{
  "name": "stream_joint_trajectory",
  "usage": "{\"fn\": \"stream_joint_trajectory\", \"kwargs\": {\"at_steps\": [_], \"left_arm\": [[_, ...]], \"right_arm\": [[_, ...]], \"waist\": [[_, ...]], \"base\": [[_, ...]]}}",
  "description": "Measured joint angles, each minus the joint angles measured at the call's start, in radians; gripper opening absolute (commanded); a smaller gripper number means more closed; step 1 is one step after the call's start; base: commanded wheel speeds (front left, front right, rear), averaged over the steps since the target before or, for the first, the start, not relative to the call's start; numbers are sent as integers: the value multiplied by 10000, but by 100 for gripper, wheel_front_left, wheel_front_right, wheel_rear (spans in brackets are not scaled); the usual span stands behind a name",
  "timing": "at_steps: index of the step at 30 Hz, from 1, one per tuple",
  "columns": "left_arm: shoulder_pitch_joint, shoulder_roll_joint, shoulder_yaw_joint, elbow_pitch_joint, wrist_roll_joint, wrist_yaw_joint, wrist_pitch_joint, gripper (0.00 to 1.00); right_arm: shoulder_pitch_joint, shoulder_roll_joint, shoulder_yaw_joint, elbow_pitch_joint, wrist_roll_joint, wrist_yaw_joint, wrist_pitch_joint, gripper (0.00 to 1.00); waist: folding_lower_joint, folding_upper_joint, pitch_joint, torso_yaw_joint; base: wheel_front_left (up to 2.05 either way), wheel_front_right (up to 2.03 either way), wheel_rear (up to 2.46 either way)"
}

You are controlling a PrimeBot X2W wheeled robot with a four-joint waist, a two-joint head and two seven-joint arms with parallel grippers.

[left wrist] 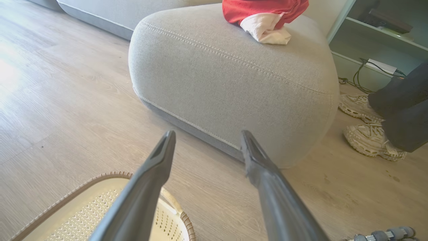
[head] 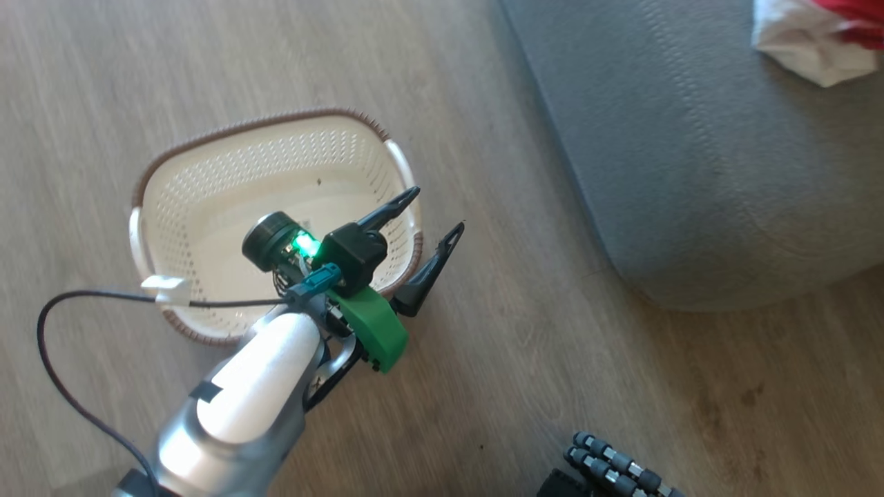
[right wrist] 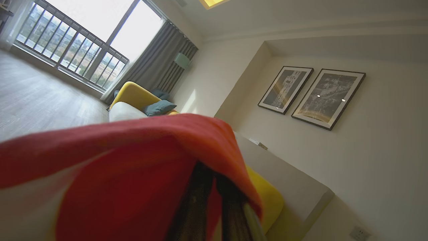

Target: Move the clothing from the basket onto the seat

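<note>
The cream basket [head: 207, 193] stands on the wooden floor, nothing inside but a sticker on its bottom. My left gripper [head: 438, 207] hovers over its right rim, open and holding nothing. The left wrist view has those fingers [left wrist: 208, 134] spread above the basket [left wrist: 83, 214] and pointing at the grey seat [left wrist: 234, 87]. Red and white clothing [left wrist: 264, 10] rests on top of the seat [head: 690, 152], at the upper right corner of the head view [head: 815, 41]. In the right wrist view my right gripper [right wrist: 214, 201] is shut, with red clothing [right wrist: 133, 174] draped over its fingers and hiding the tips.
A person's legs and pale shoes [left wrist: 371, 140] stand on the floor right of the seat. Behind them is a shelf with cables [left wrist: 374, 63]. A black cable [head: 48, 345] trails off my left arm. Grey rollers [head: 615, 469] sit by the bottom edge.
</note>
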Motion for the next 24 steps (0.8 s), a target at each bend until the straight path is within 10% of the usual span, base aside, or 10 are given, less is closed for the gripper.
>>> {"fn": "stream_joint_trajectory", "kwargs": {"at_steps": [9, 21, 23, 24], "left_arm": [[-244, 94, -364, 67, 0, 0, -2, 100], [-455, 136, -309, 81, 0, 0, -2, 100], [-466, 136, -297, 81, 0, 0, -2, 100], [-478, 128, -268, 82, -2, 0, -2, 100]], "right_arm": [[-1466, -493, -2550, 2355, -1127, -2, 963, 0], [-132, 1200, -4566, 5106, -2178, -2, 1415, 0], [-41, 1202, -4606, 5296, -2182, -2, 1246, 56], [117, 1198, -4763, 5685, -2123, -2, 825, 100]], "waist": [[-1, 0, 873, 919], [-1, 0, 1785, 1538], [-2, 0, 1792, 1546], [-2, 0, 1781, 1542]], "base": [[0, 0, 0], [0, 0, 0], [0, 0, 0], [0, 0, 0]]}}
